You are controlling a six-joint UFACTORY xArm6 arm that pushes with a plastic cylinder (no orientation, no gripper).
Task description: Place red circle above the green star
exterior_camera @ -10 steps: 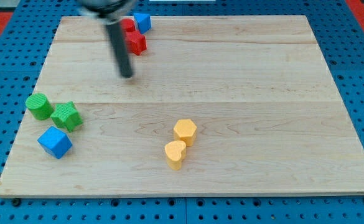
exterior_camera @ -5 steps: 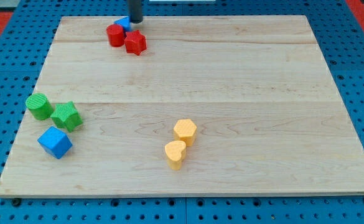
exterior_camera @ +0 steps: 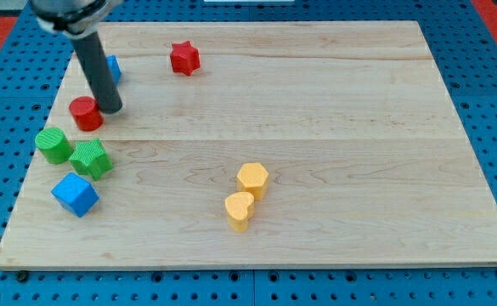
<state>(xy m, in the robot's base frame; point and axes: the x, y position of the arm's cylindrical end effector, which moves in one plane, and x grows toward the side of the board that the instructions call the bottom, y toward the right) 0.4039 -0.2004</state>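
The red circle [exterior_camera: 85,113] lies at the view's left, a short way above the green star [exterior_camera: 91,159] and clear of it. My tip [exterior_camera: 111,109] rests against the red circle's right side. A green cylinder [exterior_camera: 53,145] touches the green star on its upper left. A blue cube [exterior_camera: 75,195] sits just below the star.
A red star [exterior_camera: 183,58] lies near the board's top edge. A small blue block [exterior_camera: 112,68] is partly hidden behind my rod. A yellow hexagon [exterior_camera: 252,179] and a yellow heart [exterior_camera: 240,210] sit together at the lower middle of the wooden board [exterior_camera: 333,127].
My tip swept from the top edge down to the left. The red circle moved with it from beside the red star to above the green star. The small blue block also shifted left.
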